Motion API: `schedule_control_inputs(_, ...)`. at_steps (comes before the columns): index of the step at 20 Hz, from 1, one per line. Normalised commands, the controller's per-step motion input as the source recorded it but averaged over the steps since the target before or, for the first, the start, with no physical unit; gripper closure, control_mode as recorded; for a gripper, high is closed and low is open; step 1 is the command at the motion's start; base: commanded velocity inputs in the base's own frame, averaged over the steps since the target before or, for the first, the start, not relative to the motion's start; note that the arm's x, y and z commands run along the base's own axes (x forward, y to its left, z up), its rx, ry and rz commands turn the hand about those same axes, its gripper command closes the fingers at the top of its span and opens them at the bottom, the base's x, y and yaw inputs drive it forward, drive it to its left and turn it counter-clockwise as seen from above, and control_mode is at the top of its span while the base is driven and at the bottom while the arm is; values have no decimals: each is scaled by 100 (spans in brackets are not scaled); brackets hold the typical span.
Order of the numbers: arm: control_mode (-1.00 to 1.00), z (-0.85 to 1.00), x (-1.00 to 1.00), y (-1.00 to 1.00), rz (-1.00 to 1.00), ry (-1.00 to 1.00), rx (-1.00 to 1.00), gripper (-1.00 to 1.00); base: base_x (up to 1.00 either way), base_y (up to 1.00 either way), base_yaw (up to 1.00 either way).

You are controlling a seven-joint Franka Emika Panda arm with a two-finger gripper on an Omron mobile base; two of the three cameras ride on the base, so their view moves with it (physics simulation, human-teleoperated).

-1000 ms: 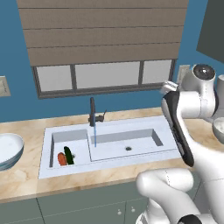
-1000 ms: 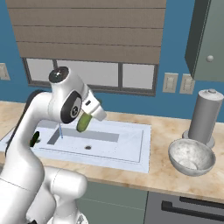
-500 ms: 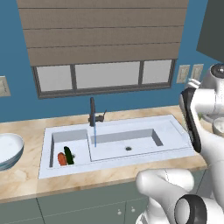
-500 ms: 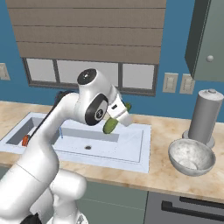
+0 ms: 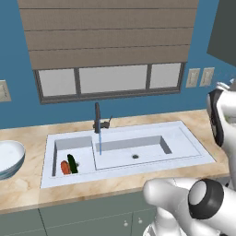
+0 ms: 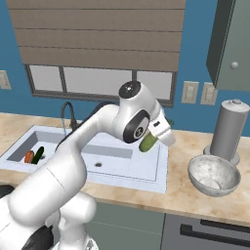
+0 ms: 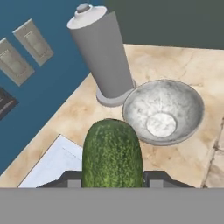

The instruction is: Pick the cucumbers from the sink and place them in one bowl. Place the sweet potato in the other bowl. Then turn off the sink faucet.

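Arm has swung further right since the earlier frames: gripper [image 6: 152, 138] with its cucumber was over the wide basin, now sits over the right edge of the sink [image 6: 146, 178], closer to the grey bowl [image 6: 214, 176]. Left base view: arm link shifted to the far right edge.

Surface: beige marble counter [image 5: 27, 193], pale double-basin sink set in it, grey-green cabinet fronts below. Blue wall, window with brown blind above, outlet plates [image 6: 189, 92] on wall, upper cabinet [image 6: 233, 44] at right.

Jaws closed narrow on the light green cucumber [image 7: 112, 153]; hand view shows it upright between the two dark tips, filling the gap. In right base view the cucumber [image 6: 148, 142] hangs tilted below the hand, above the sink's right rim, not touching anything.

Hand view: the grey bowl [image 7: 164, 111] ahead of the cucumber, empty, with tall grey cylinder [image 7: 101, 52] just beside it, bases near touching.

Left base view gives what right doesn't show well: dark faucet [image 5: 97, 118] with water stream running into the basin, wide white bowl [image 5: 8, 157] on counter left of sink. Dark green cucumber [image 5: 72, 163] and sweet potato [image 5: 65, 167] lie side by side, touching, in the small left basin; right base view also has them at far left.
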Motion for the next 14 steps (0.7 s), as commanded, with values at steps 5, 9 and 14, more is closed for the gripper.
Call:
schedule_control_inputs(5, -100, -10, 0, -68, 0, 9, 15, 100, 0, 0, 0)
schedule_control_inputs(9, -100, -3, 15, -61, 0, 10, 14, 100, 0, 0, 0)
schedule_control_inputs(14, -100, -4, 27, -44, -6, 10, 6, 100, 0, 0, 0)
